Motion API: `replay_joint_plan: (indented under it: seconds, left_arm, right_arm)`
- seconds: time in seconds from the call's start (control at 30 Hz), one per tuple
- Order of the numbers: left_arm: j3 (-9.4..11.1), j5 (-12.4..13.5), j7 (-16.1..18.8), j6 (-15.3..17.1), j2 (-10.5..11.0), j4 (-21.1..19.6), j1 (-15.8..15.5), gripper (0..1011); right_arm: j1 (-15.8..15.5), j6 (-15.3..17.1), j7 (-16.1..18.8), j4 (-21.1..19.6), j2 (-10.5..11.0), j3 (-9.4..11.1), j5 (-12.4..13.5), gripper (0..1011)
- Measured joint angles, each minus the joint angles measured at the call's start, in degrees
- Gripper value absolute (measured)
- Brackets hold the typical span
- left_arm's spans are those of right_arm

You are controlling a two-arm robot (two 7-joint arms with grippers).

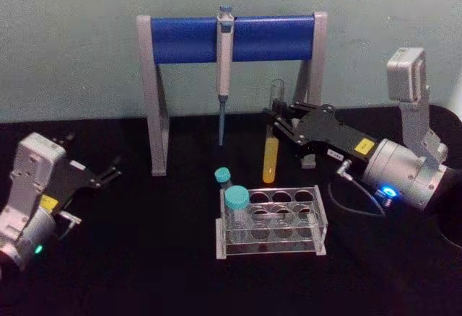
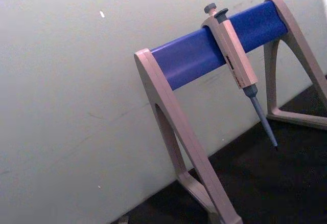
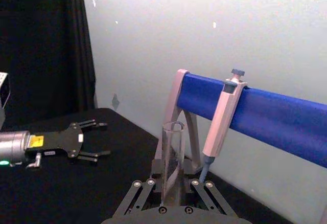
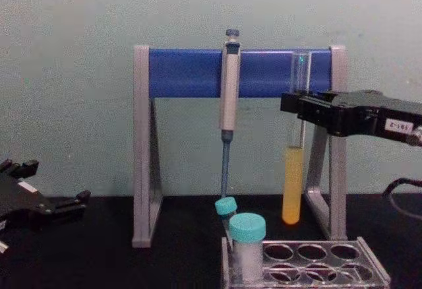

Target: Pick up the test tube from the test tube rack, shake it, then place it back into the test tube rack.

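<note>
The right pincer [image 4: 300,109], right of centre in the chest view, pinches the test tube [image 4: 293,183] on its upper part, above the yellow-orange liquid. The tube hangs behind the test tube rack [image 4: 370,257] at the lower right, so the shake looks to be the step in hand. Being uncapped, it calls for short, gentle swings, mouth up, away from the grey pipette [image 4: 229,84] and the stand's leg [image 4: 337,170]. Its long axis runs upright, open mouth up, round bottom down. The left pincer [image 1: 108,174] sits spread at the left, over the desk [image 1: 144,258].
</note>
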Motion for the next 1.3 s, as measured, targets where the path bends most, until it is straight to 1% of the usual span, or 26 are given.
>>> replay_joint_plan:
  seconds: [0.2, 0.33, 0.53, 0.63, 0.67, 0.7, 0.83, 0.93, 1.07, 1.1, 1.3]
  left_arm:
    - [0.0, 0.0, 0.0, 0.0, 0.0, 0.0, 0.0, 1001]
    - [0.0, 0.0, 0.0, 0.0, 0.0, 0.0, 0.0, 1001]
    - [0.0, 0.0, 0.0, 0.0, 0.0, 0.0, 0.0, 1001]
    - [0.0, 0.0, 0.0, 0.0, 0.0, 0.0, 0.0, 1001]
    - [0.0, 0.0, 0.0, 0.0, 0.0, 0.0, 0.0, 1001]
    - [0.0, 0.0, 0.0, 0.0, 0.0, 0.0, 0.0, 1002]
    - [0.0, 0.0, 0.0, 0.0, 0.0, 0.0, 0.0, 1001]
    - [0.0, 0.0, 0.0, 0.0, 0.0, 0.0, 0.0, 1001]
    - [0.0, 0.0, 0.0, 0.0, 0.0, 0.0, 0.0, 1001]
    - [0.0, 0.0, 0.0, 0.0, 0.0, 0.0, 0.0, 1001]
    - [0.0, 0.0, 0.0, 0.0, 0.0, 0.0, 0.0, 1001]
  right_arm:
    - [0.3, 0.1, -0.3, 0.3, -0.2, 0.1, -0.5, 230]
    - [-0.3, 0.2, -0.7, -0.2, 0.4, 0.8, -0.7, 230]
    - [-2.9, 0.3, -1.6, -2.8, 2.5, 2.7, -0.7, 230]
    - [-5.2, 0.5, -1.8, -5.3, 4.1, 3.8, -0.2, 230]
    - [-5.2, 0.5, -1.8, -5.3, 4.1, 3.8, -0.2, 230]
    - [-6.3, 0.6, -1.6, -6.4, 4.7, 4.1, 0.1, 230]
    - [-7.9, 0.8, -0.8, -8.3, 5.5, 4.3, 1.1, 230]
    - [-8.2, 0.9, 0.2, -8.7, 5.2, 3.9, 2.0, 230]
    - [-7.2, 0.8, 0.9, -8.1, 4.1, 2.7, 2.4, 230]
    - [-6.5, 0.6, 1.0, -7.5, 3.5, 2.3, 2.4, 230]
    - [-3.5, 0.1, 0.6, -4.6, 1.5, 1.1, 1.7, 230]
